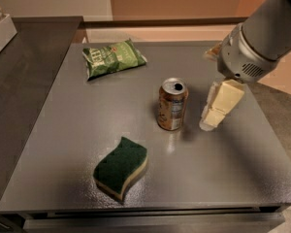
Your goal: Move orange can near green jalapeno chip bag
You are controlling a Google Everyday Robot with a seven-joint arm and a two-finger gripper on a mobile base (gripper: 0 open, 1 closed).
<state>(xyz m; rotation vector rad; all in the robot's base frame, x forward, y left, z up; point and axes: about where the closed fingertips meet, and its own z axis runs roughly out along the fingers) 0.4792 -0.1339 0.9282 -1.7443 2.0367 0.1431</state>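
Note:
The orange can (172,105) stands upright near the middle of the grey table (77,130), its silver top open. The green jalapeno chip bag (113,57) lies flat at the table's far left, well apart from the can. My gripper (214,114), with pale cream fingers, hangs from the grey arm (252,47) just right of the can, low over the table and apart from the can.
A dark green wavy sponge (121,167) with a tan underside lies at the front, left of the can. A dark counter (19,81) adjoins the table on the left. A pale box edge (0,28) sits at the far left.

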